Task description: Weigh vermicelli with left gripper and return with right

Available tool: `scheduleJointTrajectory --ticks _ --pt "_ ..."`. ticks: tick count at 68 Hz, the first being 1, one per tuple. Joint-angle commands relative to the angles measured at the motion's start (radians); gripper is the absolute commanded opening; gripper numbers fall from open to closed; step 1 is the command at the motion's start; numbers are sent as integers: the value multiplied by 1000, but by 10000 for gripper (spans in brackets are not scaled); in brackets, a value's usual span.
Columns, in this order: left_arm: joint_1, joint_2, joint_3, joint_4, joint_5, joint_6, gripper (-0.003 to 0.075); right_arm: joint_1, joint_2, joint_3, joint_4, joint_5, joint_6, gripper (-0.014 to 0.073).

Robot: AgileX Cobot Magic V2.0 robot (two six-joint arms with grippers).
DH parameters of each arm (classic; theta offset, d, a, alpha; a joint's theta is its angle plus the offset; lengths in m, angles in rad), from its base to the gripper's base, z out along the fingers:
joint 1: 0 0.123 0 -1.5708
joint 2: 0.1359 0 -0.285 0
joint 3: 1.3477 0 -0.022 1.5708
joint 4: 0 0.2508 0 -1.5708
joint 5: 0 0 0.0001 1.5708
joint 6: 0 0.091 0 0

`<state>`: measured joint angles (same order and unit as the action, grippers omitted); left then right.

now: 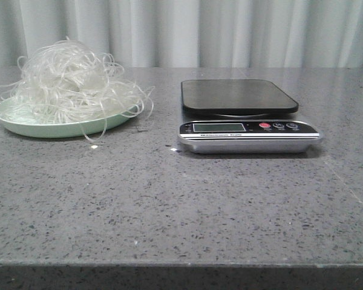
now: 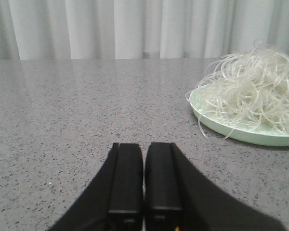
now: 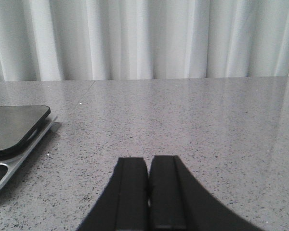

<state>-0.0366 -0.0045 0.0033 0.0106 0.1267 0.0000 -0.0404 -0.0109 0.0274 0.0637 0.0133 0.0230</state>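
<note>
- Currently, you see the loose whitish tangle of vermicelli (image 1: 69, 84) heaped on the pale green round plate (image 1: 60, 128), left of the black-topped digital scale (image 1: 242, 115).
- The black left gripper (image 2: 144, 180) and black right gripper (image 3: 148, 185) have jaws pressed together, holding nothing, above the grey speckled table (image 1: 181, 205).

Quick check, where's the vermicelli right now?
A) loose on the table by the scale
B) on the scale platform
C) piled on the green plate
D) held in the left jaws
C: the vermicelli sits heaped on the green plate, left of the scale, whose platform is bare.
</note>
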Motion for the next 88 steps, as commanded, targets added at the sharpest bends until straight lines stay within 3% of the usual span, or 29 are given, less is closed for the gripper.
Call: scheduleJointTrajectory --ticks 1,33,55,67,88 --pt "0 -21 7 -2 -83 -9 137 -1 -16 -8 2 -75 -5 151" --pt "0 -21 7 -2 -155 -9 137 -1 -16 -8 2 -75 -5 151" --pt "0 -17 -18 -20 -452 -7 137 -2 -16 -8 2 -82 -5 151" --pt "0 47 -257 -20 -322 -7 137 -2 -16 -8 2 -82 -5 151" --pt "0 422 -776 -20 -60 -7 137 -2 -16 -8 2 -81 -5 151"
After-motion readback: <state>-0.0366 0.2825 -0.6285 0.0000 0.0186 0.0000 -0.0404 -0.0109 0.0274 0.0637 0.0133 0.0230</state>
